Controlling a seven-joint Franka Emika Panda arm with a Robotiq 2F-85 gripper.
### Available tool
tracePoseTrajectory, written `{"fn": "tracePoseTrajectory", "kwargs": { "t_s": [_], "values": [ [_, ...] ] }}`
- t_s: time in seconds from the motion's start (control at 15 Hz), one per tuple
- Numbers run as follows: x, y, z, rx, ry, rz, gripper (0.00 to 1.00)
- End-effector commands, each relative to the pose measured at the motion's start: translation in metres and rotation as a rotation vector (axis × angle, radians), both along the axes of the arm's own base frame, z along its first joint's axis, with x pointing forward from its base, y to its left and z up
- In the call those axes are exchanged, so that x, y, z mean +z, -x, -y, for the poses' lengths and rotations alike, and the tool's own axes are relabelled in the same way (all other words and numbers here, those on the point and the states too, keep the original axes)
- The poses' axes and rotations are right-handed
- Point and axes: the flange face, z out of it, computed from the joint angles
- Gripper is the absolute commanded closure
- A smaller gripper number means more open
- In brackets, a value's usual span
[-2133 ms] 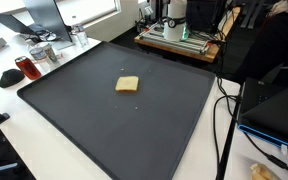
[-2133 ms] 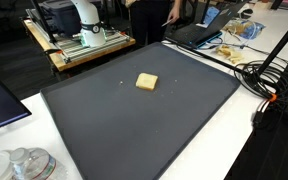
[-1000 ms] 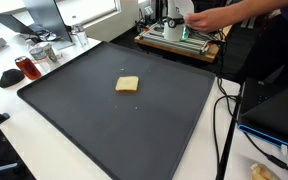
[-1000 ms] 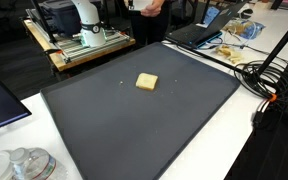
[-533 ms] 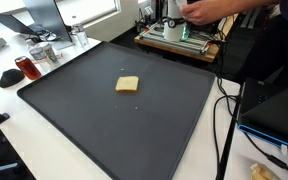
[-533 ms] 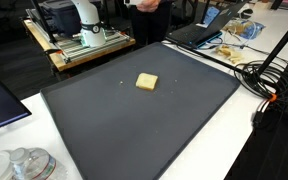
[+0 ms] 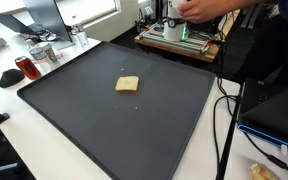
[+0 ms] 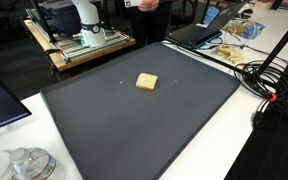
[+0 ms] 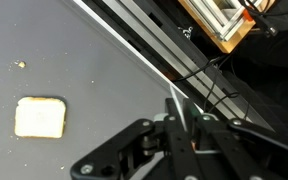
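A square slice of toast (image 7: 127,84) (image 8: 146,81) lies flat near the middle of a large black mat (image 7: 84,130) (image 8: 134,135). The wrist view shows the same toast (image 9: 40,117) at the left on the grey mat (image 9: 94,50). My gripper (image 9: 184,112) rises from the bottom of that view, above the mat and to the right of the toast, well apart from it. Its two black fingers stand close together with a thin, pale object between them. Neither exterior view shows the gripper; only the white robot base (image 8: 84,15) appears.
A wooden stand (image 7: 179,40) (image 8: 79,48) carries the robot base beyond the mat. A person's arm (image 7: 209,8) reaches over it. Cans and a red mug (image 7: 24,68) sit at one corner; a laptop (image 8: 199,32) and cables (image 8: 264,70) lie beside another edge.
The person's arm has come into the top of an exterior view and moved toward the robot base. The toast has not moved.
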Motion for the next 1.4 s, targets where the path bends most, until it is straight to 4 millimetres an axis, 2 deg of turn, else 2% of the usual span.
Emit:
{"fn": "tracePoseTrajectory", "kwargs": {
  "t_s": [0.0,0.13,0.53,0.67,1.07,1.2,1.33],
  "values": [
    [0.006,0.000,0.003,0.011,-0.012,-0.019,0.99],
    [0.006,0.001,0.002,0.013,-0.009,-0.024,0.97],
    [0.004,-0.002,0.004,-0.009,-0.007,-0.017,0.98],
    [0.003,-0.009,0.011,-0.035,-0.017,-0.022,0.98],
    [0.000,-0.037,0.082,-0.270,-0.044,0.038,0.99],
    [0.010,-0.052,0.094,-0.345,-0.040,0.130,0.99],
    [0.023,-0.066,0.092,-0.393,-0.027,0.236,0.99]
  ]
}}
